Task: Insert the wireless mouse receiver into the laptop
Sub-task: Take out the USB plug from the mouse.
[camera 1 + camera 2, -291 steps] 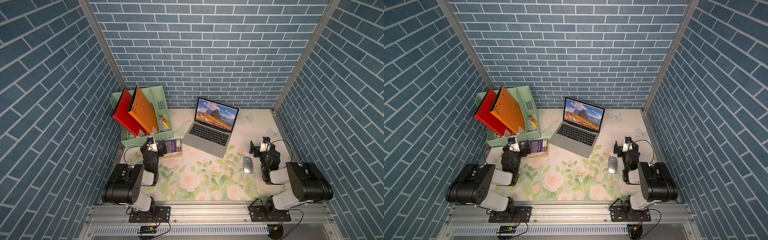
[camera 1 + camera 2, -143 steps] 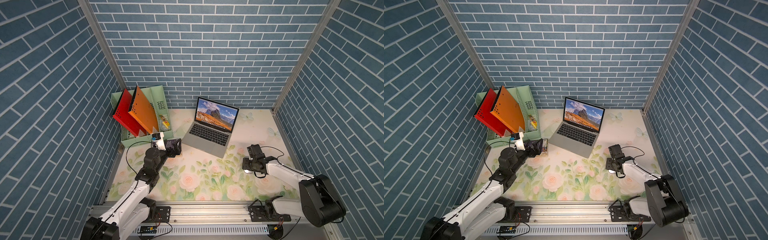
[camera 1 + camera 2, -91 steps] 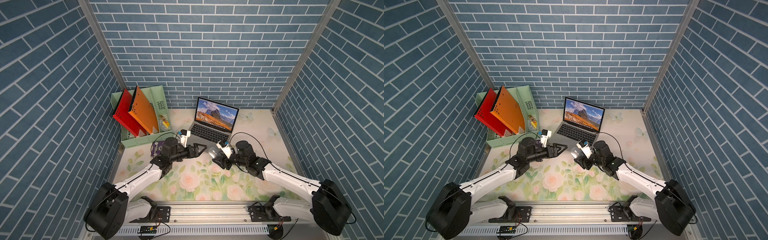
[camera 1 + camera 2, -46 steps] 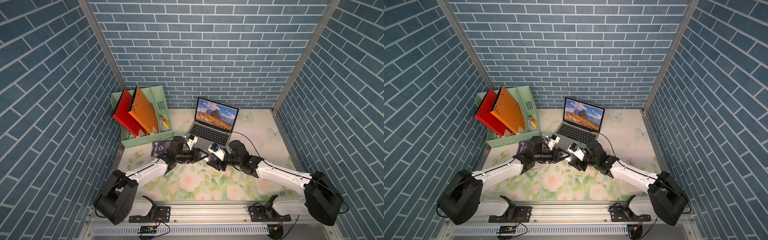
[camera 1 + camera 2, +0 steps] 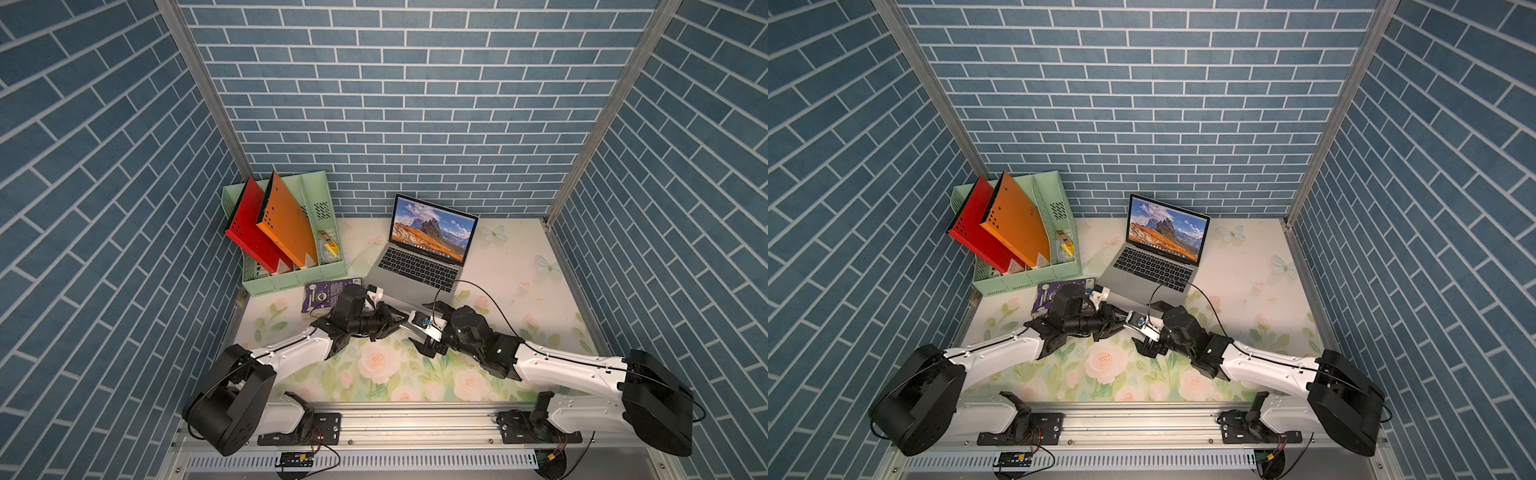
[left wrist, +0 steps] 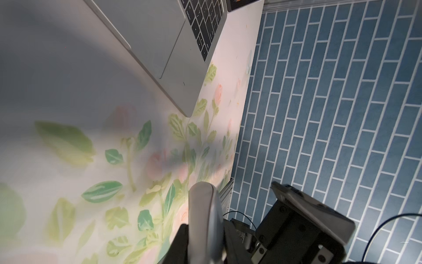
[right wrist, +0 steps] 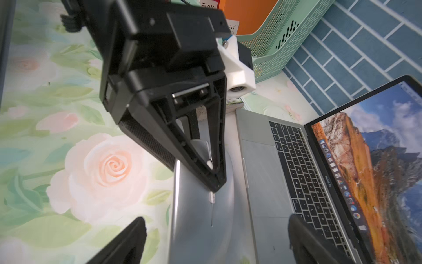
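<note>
Opened since a moment ago, the right gripper (image 7: 215,228) is straddling the wireless mouse (image 7: 201,217) without touching it, while the left gripper (image 7: 215,185) is clamping its far end, its flat silver-grey face showing a thin seam, just beside the laptop (image 7: 262,160).

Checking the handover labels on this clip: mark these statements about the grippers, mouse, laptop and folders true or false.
1. The left gripper is clamped on the wireless mouse. True.
2. The right gripper is shut on the wireless mouse. False: its jaws stand open on either side of it.
3. The laptop is closed. False: its lid is up and the mountain wallpaper shows.
4. A red folder and an orange folder stand in the green file rack. True.
</note>
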Motion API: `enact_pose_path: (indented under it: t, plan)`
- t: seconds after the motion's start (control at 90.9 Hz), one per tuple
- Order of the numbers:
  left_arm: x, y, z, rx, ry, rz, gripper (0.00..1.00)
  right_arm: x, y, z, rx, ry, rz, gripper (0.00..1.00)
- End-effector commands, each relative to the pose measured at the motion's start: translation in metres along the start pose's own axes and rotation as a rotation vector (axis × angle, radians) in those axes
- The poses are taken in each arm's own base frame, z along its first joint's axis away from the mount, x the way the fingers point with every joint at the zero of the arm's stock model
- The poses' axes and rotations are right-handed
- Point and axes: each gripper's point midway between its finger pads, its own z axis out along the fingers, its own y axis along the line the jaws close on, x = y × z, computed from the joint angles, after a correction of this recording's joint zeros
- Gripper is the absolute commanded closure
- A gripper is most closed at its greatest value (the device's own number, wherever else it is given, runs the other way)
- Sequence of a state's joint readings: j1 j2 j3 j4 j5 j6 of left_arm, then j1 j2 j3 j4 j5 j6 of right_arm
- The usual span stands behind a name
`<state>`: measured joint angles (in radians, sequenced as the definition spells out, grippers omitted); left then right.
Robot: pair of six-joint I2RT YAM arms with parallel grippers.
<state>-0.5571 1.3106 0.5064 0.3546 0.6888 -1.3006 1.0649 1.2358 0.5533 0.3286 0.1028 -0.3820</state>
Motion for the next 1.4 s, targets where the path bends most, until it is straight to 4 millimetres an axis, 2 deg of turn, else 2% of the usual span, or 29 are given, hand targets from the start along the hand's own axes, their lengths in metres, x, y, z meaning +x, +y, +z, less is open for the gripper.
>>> enact_pose_path:
  t: [0.0, 0.319, 0.55, 0.605, 0.693, 0.737, 0.781, 0.869, 0.968, 1.001, 1.034, 1.122, 1.221, 1.298, 1.353, 1.386]
  plan:
    - [-0.006, -0.020, -0.007, 0.089, -0.053, -0.090, 0.84, -0.001, -0.024, -0.005, 0.189, 0.028, -0.105, 0.08]
    - [-0.005, -0.031, -0.012, 0.159, -0.057, -0.157, 0.84, 0.005, -0.006, 0.013, 0.271, 0.087, -0.255, 0.28]
    - [-0.001, -0.030, -0.017, 0.171, -0.058, -0.167, 0.83, -0.009, -0.016, 0.015, 0.341, 0.057, -0.247, 0.61]
    - [0.000, -0.031, -0.019, 0.179, -0.063, -0.159, 0.77, -0.009, -0.014, 0.017, 0.327, 0.057, -0.244, 0.68]
    - [-0.002, -0.032, -0.023, 0.193, -0.085, -0.128, 0.56, -0.008, -0.007, 0.019, 0.279, 0.066, -0.221, 0.84]
    - [-0.003, -0.031, -0.025, 0.199, -0.100, -0.109, 0.51, -0.005, -0.003, 0.019, 0.248, 0.073, -0.206, 0.94]
    - [-0.006, -0.033, -0.028, 0.207, -0.124, -0.081, 0.43, -0.004, 0.002, 0.018, 0.215, 0.070, -0.182, 0.99]
    - [-0.015, -0.031, -0.037, 0.196, -0.180, 0.033, 0.16, 0.001, 0.014, 0.019, 0.096, 0.087, -0.098, 1.00]
    - [-0.032, -0.019, -0.055, 0.109, -0.284, 0.224, 0.02, 0.003, 0.018, 0.016, -0.073, 0.078, 0.084, 0.98]
    - [-0.037, -0.012, -0.060, 0.055, -0.319, 0.290, 0.01, 0.001, 0.018, 0.014, -0.142, 0.068, 0.158, 0.97]
    - [-0.040, -0.013, -0.067, 0.021, -0.352, 0.398, 0.00, 0.000, 0.018, 0.011, -0.214, 0.062, 0.228, 0.97]
    - [-0.037, -0.028, -0.079, -0.028, -0.386, 0.696, 0.00, -0.002, 0.009, 0.005, -0.371, 0.056, 0.402, 0.96]
    - [-0.026, -0.045, -0.087, -0.025, -0.373, 0.958, 0.00, -0.009, 0.015, -0.006, -0.576, 0.037, 0.520, 0.96]
    - [-0.013, -0.053, -0.086, -0.001, -0.307, 1.098, 0.00, -0.017, 0.017, -0.016, -0.685, 0.018, 0.574, 0.95]
    - [-0.004, -0.051, -0.082, 0.002, -0.238, 1.163, 0.00, -0.022, 0.017, -0.021, -0.745, 0.003, 0.604, 0.95]
    - [0.002, -0.043, -0.077, -0.003, -0.179, 1.183, 0.00, -0.027, 0.019, -0.025, -0.780, -0.007, 0.613, 0.94]
